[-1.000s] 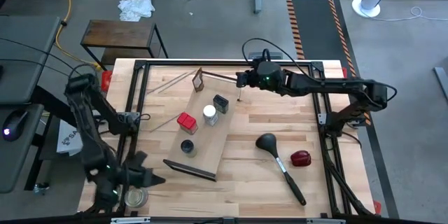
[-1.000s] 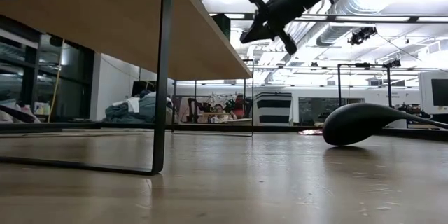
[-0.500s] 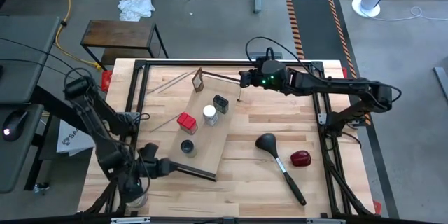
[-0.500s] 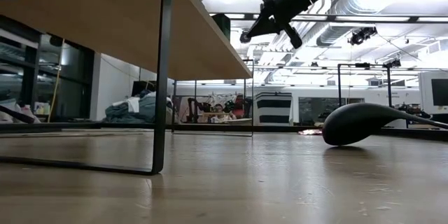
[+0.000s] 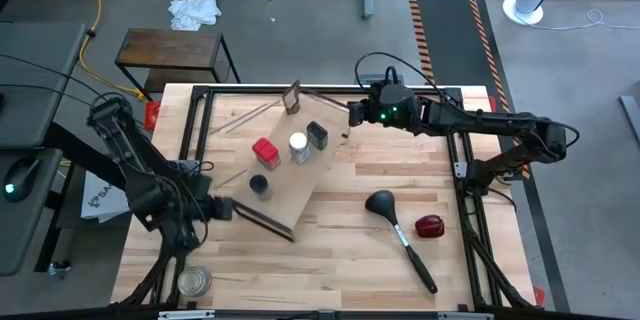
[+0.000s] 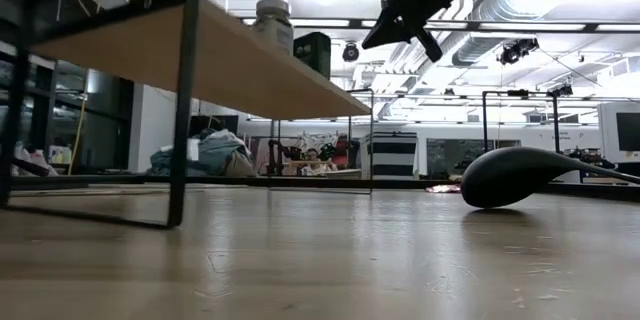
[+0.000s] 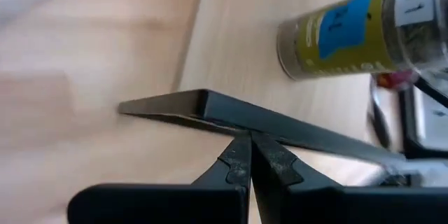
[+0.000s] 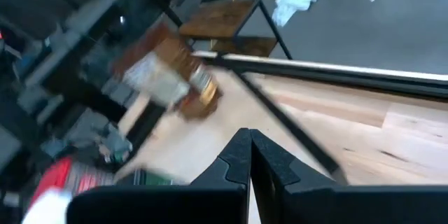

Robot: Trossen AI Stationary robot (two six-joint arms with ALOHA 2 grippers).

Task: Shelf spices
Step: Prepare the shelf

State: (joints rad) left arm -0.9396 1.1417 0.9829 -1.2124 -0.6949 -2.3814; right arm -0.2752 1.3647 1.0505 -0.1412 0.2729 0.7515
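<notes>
The shelf point(image 5: 290, 175) is a light plywood top on thin black wire legs, standing askew on the table. On it stand a red square tin point(image 5: 265, 150), a white-capped jar point(image 5: 298, 146), a small black box point(image 5: 317, 135), a dark-lidded glass jar point(image 5: 259, 186) and, at the far corner, a brown bottle point(image 5: 292, 97). My left gripper point(image 5: 226, 208) is shut at the shelf's near-left edge; its wrist view shows the glass jar point(image 7: 336, 31) just beyond. My right gripper point(image 5: 350, 120) is shut and hangs in the air point(image 6: 432, 50) beside the shelf's far-right corner. My left gripper is shut, and its fingertips point(image 7: 241, 155) meet the black rim along the shelf's near-left edge point(image 7: 210, 108). They come at it slanting steeply down, from the table's near-left side. The shelf's legs stand on the table point(image 6: 175, 222).
A wider clear glass jar with a metal lid point(image 5: 193, 282) stands near the table's near-left corner. A black ladle point(image 5: 400, 225) and a small red object point(image 5: 429, 226) lie on the right half. A black frame point(image 5: 330, 88) runs round the table.
My left gripper has swung from beside the clear glass jar toward the far edge and reached the shelf's near-left edge. The shelf has slid along the table toward the far-left and turned about, carrying the spices with it. My right gripper has risen a little.
</notes>
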